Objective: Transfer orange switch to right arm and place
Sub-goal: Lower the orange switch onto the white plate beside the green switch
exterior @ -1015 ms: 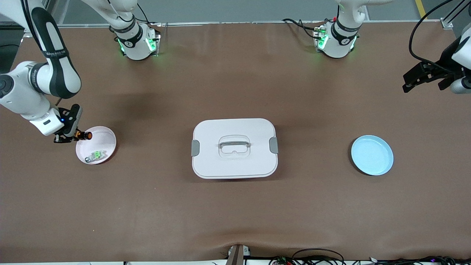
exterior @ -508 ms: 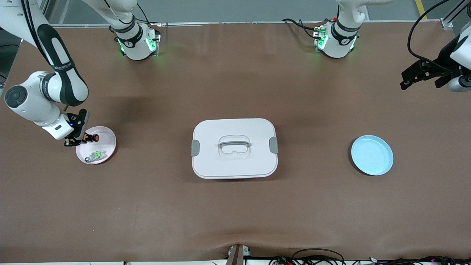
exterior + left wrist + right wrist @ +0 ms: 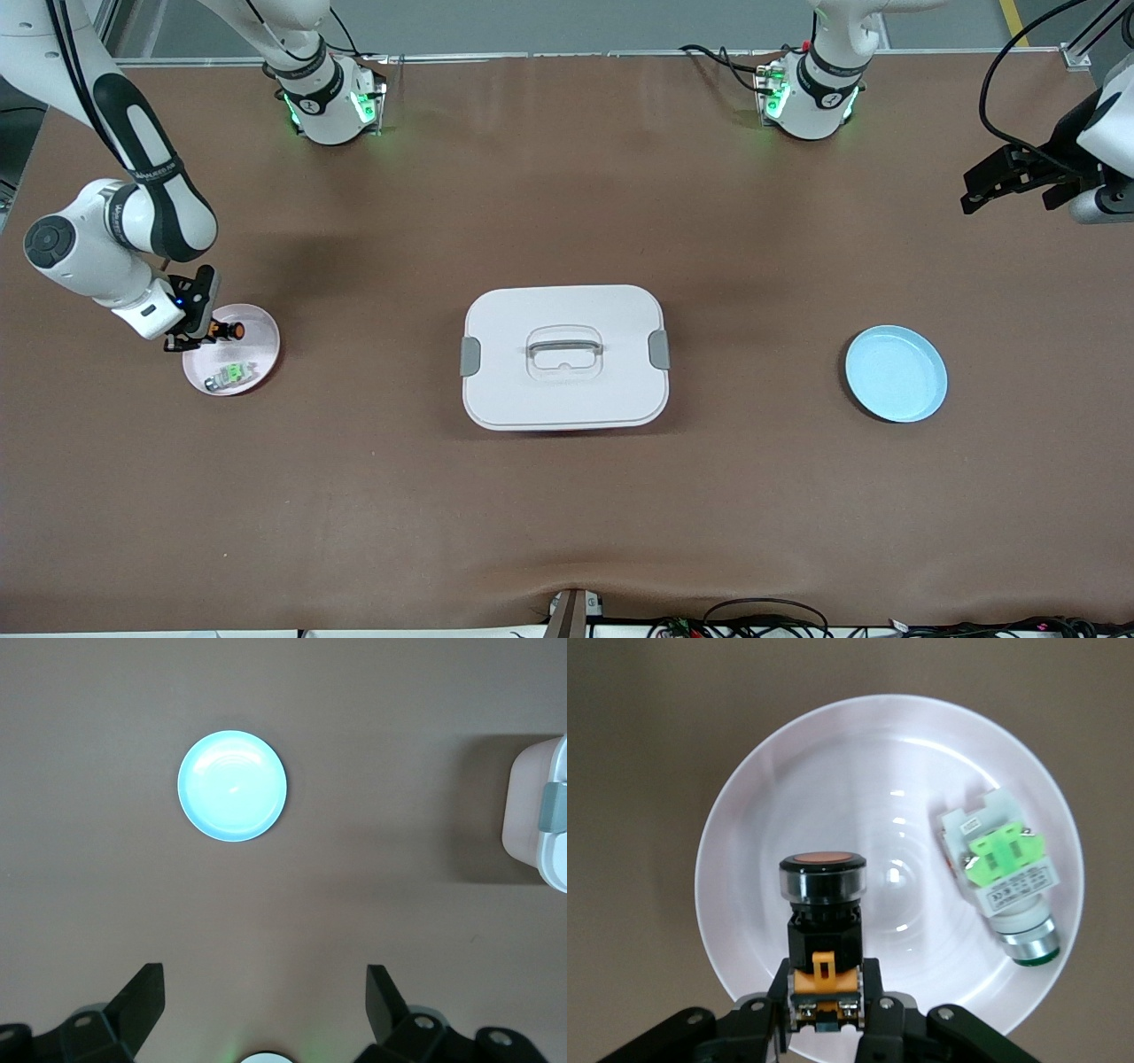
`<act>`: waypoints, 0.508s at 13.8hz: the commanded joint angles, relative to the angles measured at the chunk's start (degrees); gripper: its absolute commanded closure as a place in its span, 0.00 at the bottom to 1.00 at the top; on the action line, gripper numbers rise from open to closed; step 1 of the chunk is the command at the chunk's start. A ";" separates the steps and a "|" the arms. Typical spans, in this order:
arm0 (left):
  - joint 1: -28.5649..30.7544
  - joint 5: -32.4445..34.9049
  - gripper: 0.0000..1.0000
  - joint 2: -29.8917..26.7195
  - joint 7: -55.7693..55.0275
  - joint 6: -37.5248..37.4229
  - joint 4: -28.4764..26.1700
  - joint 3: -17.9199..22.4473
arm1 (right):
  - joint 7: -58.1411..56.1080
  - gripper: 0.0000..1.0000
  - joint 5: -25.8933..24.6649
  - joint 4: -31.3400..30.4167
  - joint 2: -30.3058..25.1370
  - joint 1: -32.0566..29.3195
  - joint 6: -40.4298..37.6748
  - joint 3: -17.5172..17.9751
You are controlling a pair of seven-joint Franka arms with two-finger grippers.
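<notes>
Light fell evenly from overhead, leaving soft shadows beside the white box (image 3: pixel 564 357) and under my right arm (image 3: pixel 120 239). Glare washed the pink plate (image 3: pixel 788 788) and the blue plate (image 3: pixel 232 786). Green lamps glowed at my bases. Everything stayed fairly sharp.

The whole scene is taken up by a table (image 3: pixel 567 514) covered with a brown mat, lit evenly from above so that only soft shadows are cast on it. Along the edge farthest from the front camera a strip of grey floor (image 3: pixel 567 25) is seen, marked at one corner by a yellow line (image 3: pixel 1013 18). At the edge nearest that camera the mat is slightly rucked at the middle, and a tangle of black cables (image 3: pixel 762 620) is seen just off the table.
</notes>
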 commanded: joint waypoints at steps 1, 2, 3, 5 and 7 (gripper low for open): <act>0.63 -1.03 0.00 -0.20 1.46 0.54 -0.08 0.24 | -0.74 0.94 -0.81 0.12 0.95 -1.58 0.49 1.04; 0.72 -0.94 0.00 -0.20 1.46 0.63 -0.17 0.32 | -0.74 0.92 -0.81 0.12 0.95 -1.58 0.49 1.04; 1.24 -0.94 0.00 -0.20 1.55 0.72 -0.08 0.32 | -0.74 0.89 -0.81 0.12 0.95 -1.67 0.49 1.04; 1.95 -1.03 0.00 -0.29 1.64 1.94 0.01 0.24 | -0.65 0.78 -0.72 -0.05 0.95 -1.84 0.49 1.04; 1.95 -0.86 0.00 -0.20 1.64 2.48 0.01 0.32 | -0.65 0.60 -0.72 0.03 0.95 -1.84 0.66 1.13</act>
